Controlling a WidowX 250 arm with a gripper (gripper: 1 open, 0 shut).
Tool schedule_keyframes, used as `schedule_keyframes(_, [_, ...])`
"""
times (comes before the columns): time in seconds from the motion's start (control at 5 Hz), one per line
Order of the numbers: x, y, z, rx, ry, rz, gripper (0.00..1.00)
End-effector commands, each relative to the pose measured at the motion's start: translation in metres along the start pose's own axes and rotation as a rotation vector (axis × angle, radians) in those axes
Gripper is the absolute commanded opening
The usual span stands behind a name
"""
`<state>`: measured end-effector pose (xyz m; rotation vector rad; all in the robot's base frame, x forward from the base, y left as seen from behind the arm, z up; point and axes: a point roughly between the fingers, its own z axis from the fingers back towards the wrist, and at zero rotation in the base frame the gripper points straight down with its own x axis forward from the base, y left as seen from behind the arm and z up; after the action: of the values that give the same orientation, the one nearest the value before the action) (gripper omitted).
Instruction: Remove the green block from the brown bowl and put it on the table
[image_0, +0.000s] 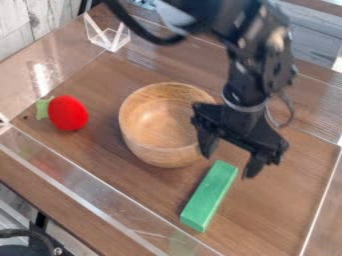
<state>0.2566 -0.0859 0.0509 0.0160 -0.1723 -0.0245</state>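
Note:
The green block lies flat on the table, just right of and in front of the brown bowl, outside it. The bowl's inside is bare wood. My gripper hangs straight down just above the block's far end, beside the bowl's right rim. Its black fingers stand spread apart with nothing between them.
A red ball with a green part rests at the left, near the clear acrylic wall that edges the tabletop. A small clear stand sits at the back left.

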Motion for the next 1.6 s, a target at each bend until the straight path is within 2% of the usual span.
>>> schedule_keyframes(0.0, [0.010,-0.004,0.004,-0.022,-0.055,0.013,1.00])
schedule_keyframes(0.2, [0.008,-0.005,-0.001,-0.024,-0.050,0.034,0.00])
schedule_keyframes(0.4, [0.013,-0.003,0.001,-0.020,-0.038,0.030,0.00])
schedule_keyframes(0.6, [0.018,0.001,0.014,0.000,-0.018,0.026,0.00])
schedule_keyframes(1.0, [0.019,0.023,0.032,0.029,-0.025,0.066,0.00])
schedule_keyframes(1.2, [0.021,0.024,0.046,0.036,-0.026,0.075,0.00])
schedule_keyframes(1.4, [0.024,0.028,0.056,0.018,-0.039,0.085,1.00])
